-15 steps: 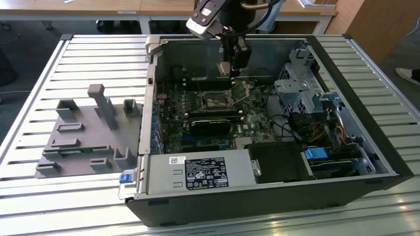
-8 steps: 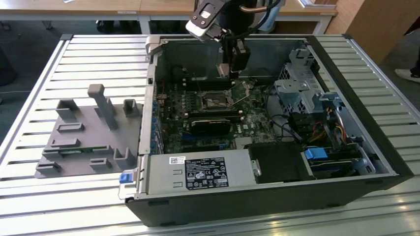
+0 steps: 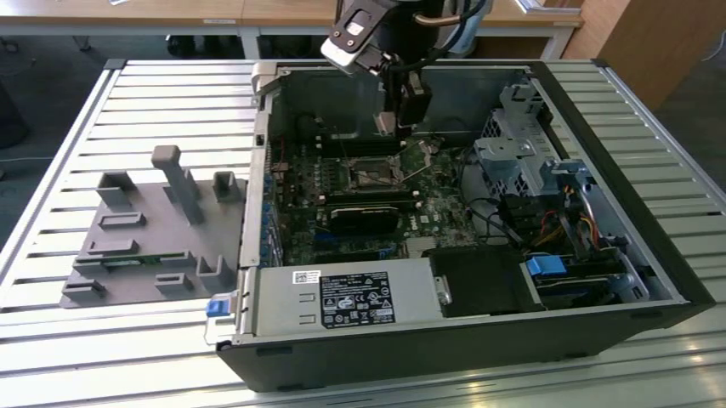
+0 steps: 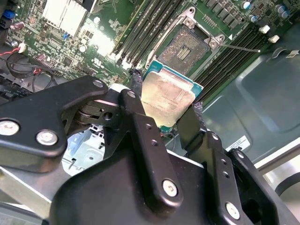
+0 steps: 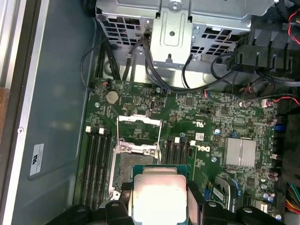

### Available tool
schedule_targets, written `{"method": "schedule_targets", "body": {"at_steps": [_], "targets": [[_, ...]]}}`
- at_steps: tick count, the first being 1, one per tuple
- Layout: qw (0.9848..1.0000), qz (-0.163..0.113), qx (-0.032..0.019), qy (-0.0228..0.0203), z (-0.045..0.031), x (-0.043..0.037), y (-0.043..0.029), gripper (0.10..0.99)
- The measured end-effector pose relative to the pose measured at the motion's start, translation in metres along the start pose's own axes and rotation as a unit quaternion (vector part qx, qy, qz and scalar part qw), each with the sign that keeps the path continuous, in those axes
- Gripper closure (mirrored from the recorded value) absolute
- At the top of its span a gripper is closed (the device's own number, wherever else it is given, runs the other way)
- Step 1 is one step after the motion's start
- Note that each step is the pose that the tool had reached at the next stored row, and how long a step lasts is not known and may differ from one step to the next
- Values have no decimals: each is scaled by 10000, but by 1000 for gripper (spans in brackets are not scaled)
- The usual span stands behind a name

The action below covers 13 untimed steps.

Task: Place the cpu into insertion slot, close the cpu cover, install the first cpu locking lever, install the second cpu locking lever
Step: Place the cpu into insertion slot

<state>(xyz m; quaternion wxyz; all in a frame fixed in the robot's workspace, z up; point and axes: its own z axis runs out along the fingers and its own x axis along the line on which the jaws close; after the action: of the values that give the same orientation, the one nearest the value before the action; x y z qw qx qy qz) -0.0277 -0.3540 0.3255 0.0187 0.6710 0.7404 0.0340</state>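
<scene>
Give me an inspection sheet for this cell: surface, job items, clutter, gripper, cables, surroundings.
Surface: slatted table bearing an open computer case.
Job's things: cpu held above the motherboard; insertion slot empty; cpu cover appears swung open.
Clutter: grey fixture tray at the exterior view's left.
Grippers: gripper, fingers shut on the cpu's edges.
Cables: black leads by the drive cage; coloured wires.
Surroundings: desks beyond the table.
</scene>
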Motion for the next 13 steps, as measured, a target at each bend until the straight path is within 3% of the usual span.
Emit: {"method": "schedule_targets", "body": {"at_steps": [13], "targets": [[10000, 1, 55, 5, 61, -1, -4, 545]]}}
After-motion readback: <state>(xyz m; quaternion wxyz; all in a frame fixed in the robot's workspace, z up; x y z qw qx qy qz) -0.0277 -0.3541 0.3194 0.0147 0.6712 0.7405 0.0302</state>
